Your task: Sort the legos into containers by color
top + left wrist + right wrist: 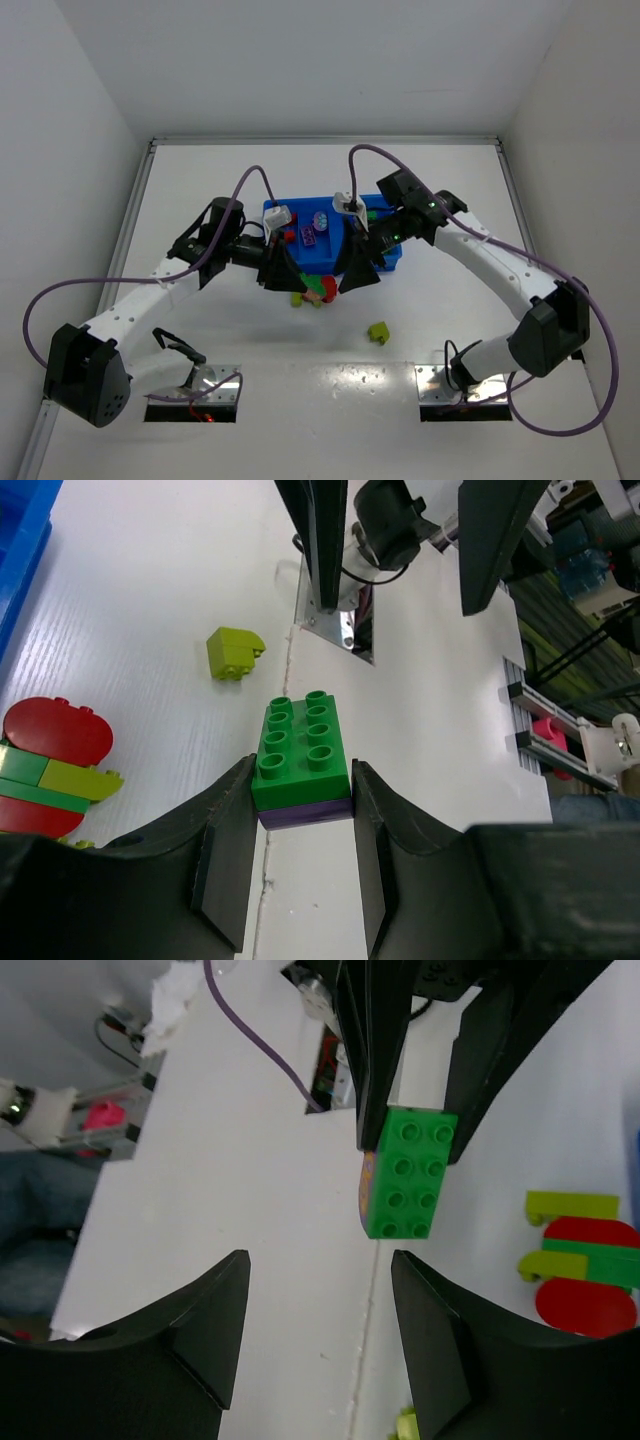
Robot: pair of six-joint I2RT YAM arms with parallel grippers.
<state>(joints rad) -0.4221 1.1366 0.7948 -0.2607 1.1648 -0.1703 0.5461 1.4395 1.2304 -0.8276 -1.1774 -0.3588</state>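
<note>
My left gripper (302,780) is shut on a green lego stacked on a purple one (302,748), held above the white table. Opposite it, my right gripper (320,1285) stands open with nothing between its fingers; the same green-and-purple lego (405,1172) shows just beyond its tips. Both grippers (280,270) (358,270) hang at the near edge of the blue tray of containers (385,260). A red, green and yellow-green cluster (318,290) (48,770) (585,1265) lies between them. One yellow-green lego (378,332) (235,652) lies apart, nearer the bases.
Inside the tray lie a red lego (290,237), purple pieces (312,237) and a green one (372,213). White walls enclose the table, and a raised rim (135,210) runs along its left side. The two base plates (195,392) (465,388) sit at the near edge.
</note>
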